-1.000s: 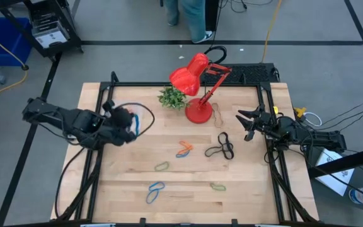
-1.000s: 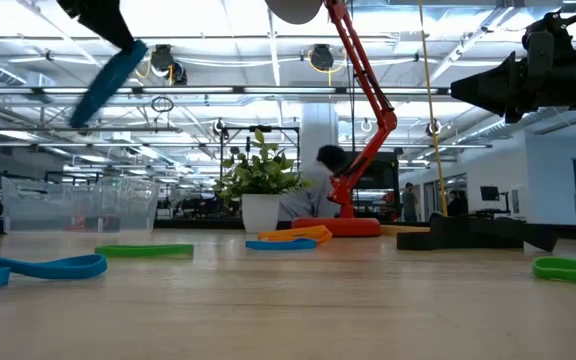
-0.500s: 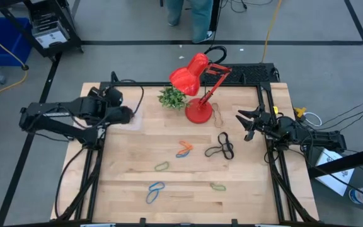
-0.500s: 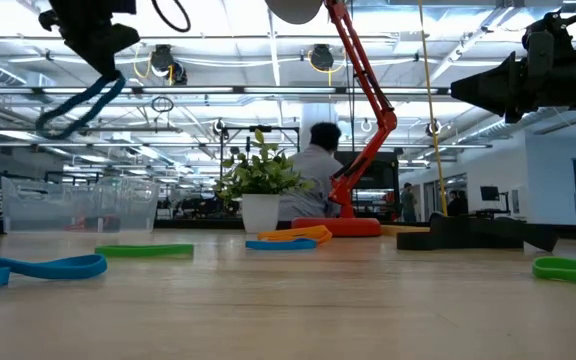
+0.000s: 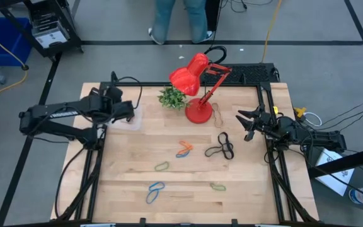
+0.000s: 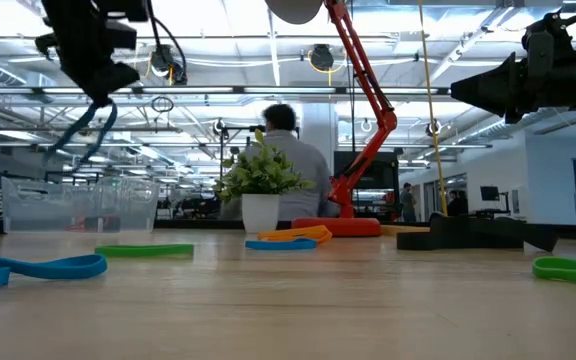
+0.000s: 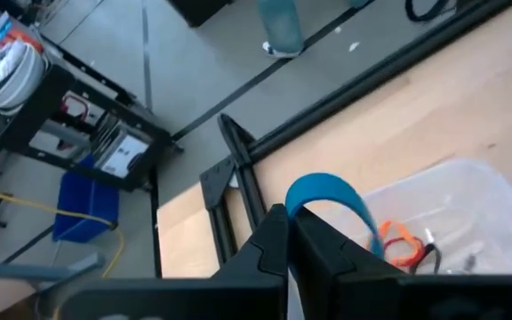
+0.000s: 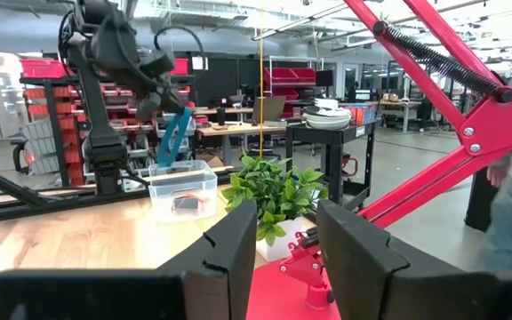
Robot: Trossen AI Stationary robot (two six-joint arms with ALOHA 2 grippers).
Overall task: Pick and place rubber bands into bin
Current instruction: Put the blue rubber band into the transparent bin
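Note:
My left gripper (image 5: pixel 128 113) is shut on a blue rubber band (image 7: pixel 327 189) above the bin (image 5: pixel 133 117), a clear plastic tray at the table's far left. An orange and a black band (image 7: pixel 409 249) lie inside the bin. More rubber bands rest flat on the wood: an orange and blue pair (image 5: pixel 183 149), black ones (image 5: pixel 221 147), green ones (image 5: pixel 162 166) (image 5: pixel 217 186) and a blue one (image 5: pixel 154 190). My right gripper (image 5: pixel 247 123) waits open at the table's right edge with nothing between its fingers (image 8: pixel 229 240). My left gripper pinches the blue band at one end of its loop (image 7: pixel 299 201) between its two fingers, which slant downward from the table's left side. The rest of the loop (image 6: pixel 80 135) hangs slack below the fingers, clear above the bin (image 6: pixel 78 205).
A red desk lamp (image 5: pixel 197 82) and a small potted plant (image 5: pixel 172 98) stand at the table's far middle. A thin band (image 5: pixel 218 114) lies beside the lamp's base. A person (image 5: pixel 175 16) stands beyond the far edge. Black frame rails run along both table sides.
My left arm has swung toward the table's far edge and turned, and its gripper has come down a little over the bin. The blue band stayed in the hold and now hangs more steeply below the fingers. The person beyond the table has walked.

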